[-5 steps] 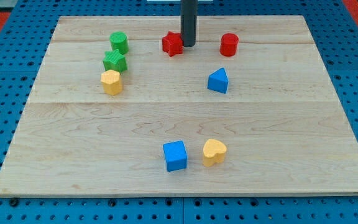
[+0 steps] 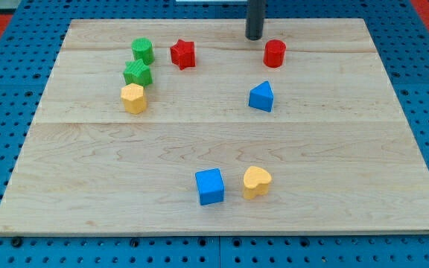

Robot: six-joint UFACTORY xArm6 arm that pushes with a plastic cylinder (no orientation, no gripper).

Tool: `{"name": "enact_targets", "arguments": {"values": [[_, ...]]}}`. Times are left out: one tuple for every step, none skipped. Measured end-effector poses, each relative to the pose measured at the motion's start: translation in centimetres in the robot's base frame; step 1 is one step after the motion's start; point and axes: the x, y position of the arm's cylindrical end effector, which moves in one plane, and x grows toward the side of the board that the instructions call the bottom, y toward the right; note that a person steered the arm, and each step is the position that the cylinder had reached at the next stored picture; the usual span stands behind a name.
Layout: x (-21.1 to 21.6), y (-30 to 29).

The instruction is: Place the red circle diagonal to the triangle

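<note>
The red circle (image 2: 275, 53) stands near the view's top, right of centre. The blue triangle (image 2: 261, 97) lies just below it and slightly left. My tip (image 2: 255, 37) is near the top edge of the board, just up and left of the red circle, with a small gap between them. A red star (image 2: 183, 53) lies farther left on the same row.
A green circle (image 2: 143, 50), a green star-like block (image 2: 137, 73) and a yellow hexagon (image 2: 133, 97) form a column at the upper left. A blue cube (image 2: 210, 186) and a yellow heart (image 2: 256, 182) sit near the bottom centre. The wooden board (image 2: 348, 171) rests on blue pegboard.
The red star has shifted left, away from where my tip stood. My tip has moved right and up, from beside the star to near the red circle.
</note>
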Motion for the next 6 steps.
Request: {"name": "enact_targets", "arguments": {"values": [[3.0, 0.4], [3.1, 3.3], [2.6, 6.8], [4.3, 8.6], [6.0, 7.8], [6.8, 8.3]]}}
